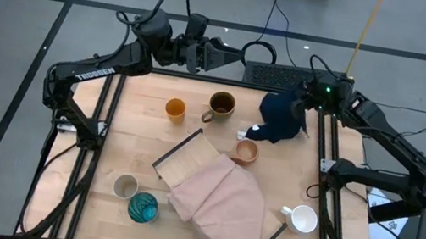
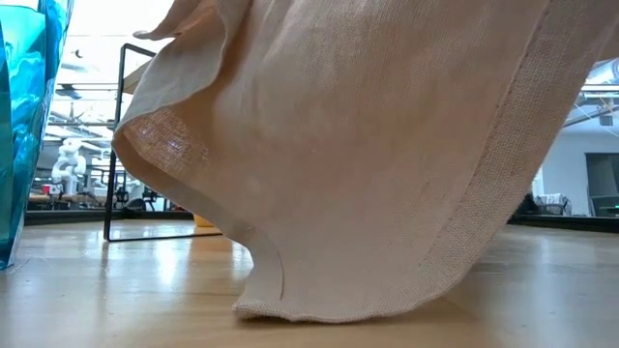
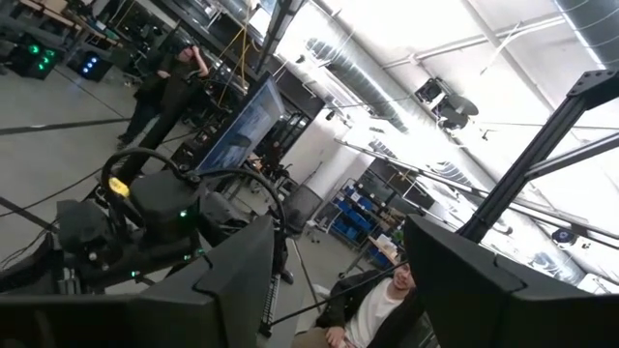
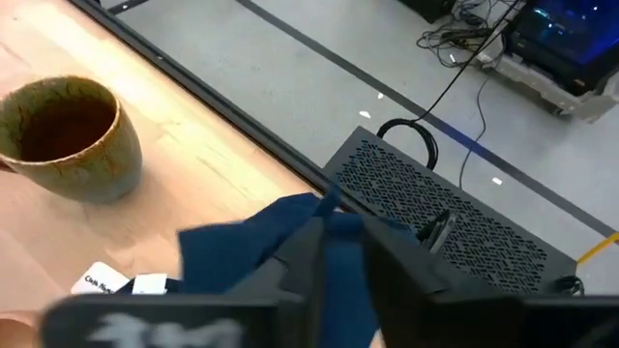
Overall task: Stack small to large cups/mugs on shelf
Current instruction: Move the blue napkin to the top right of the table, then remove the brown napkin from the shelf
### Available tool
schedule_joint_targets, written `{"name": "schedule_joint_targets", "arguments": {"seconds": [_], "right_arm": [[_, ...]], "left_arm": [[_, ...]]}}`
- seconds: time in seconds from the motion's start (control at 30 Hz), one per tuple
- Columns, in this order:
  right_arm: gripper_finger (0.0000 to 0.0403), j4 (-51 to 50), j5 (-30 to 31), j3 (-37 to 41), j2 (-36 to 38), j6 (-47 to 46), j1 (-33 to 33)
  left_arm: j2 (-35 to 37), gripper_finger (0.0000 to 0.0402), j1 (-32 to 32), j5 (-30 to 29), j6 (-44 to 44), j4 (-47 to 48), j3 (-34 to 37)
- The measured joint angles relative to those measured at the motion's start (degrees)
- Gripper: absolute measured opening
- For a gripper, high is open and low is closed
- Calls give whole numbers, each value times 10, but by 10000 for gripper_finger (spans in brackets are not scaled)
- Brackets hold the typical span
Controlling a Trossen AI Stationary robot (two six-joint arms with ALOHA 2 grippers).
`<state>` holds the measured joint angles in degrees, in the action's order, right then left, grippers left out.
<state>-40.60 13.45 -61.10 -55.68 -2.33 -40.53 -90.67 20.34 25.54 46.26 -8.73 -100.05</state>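
In the high view the shelf (image 1: 187, 160) lies slantwise mid-table, mostly covered by the pink cloth (image 1: 221, 207). Around it stand the orange cup (image 1: 175, 110), dark brown mug (image 1: 221, 104), tan cup (image 1: 246, 151), beige-grey cup (image 1: 126, 186), teal cup (image 1: 143, 206) and white mug (image 1: 300, 218). My right gripper (image 1: 306, 102) is at the far right, shut on the navy cloth (image 1: 282, 118). My left gripper (image 1: 222, 52) hovers open beyond the far edge, facing the room. The low view shows the pink cloth (image 2: 368, 145) hanging to the tabletop and the teal cup (image 2: 19, 126). My right gripper (image 4: 338, 266) pinches a bunched upper fold of the navy cloth (image 4: 334, 232) between its two fingers, slanting down from the table's far right side. The cloth hangs slack below the fingers, and its lower part (image 1: 260, 133) rests on the table beside the tan cup.
A white label (image 4: 121, 282) lies on the table by the navy cloth. A black perforated box (image 1: 275, 76) and cables sit just beyond the far edge. A person (image 3: 372, 304) sits in the room behind. Bare tabletop shows at the near left and far left.
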Motion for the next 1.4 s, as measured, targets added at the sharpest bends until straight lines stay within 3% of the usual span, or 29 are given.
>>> {"name": "schedule_joint_targets", "arguments": {"seconds": [0.3, 0.43, 0.6, 0.9, 1.27, 1.4], "right_arm": [[252, 16, -7, 0, 2, -53, 0], [282, 81, -114, 0, 19, -109, 1], [285, 123, -290, 0, 34, -170, 29], [266, 115, -462, 0, 43, -304, 136], [266, -106, -511, 0, 43, -439, 306], [265, -114, -513, 13, 43, -495, 354]], "left_arm": [[0, 234, 0, 0, 0, 1, 0], [0, 234, 0, 3, 0, 5, 0], [0, 234, 0, 29, 2, 31, 0], [0, 234, 0, 115, 1, 140, 0], [0, 234, -1, 120, 1, 156, 0], [0, 234, -1, 116, 0, 165, 0]]}}
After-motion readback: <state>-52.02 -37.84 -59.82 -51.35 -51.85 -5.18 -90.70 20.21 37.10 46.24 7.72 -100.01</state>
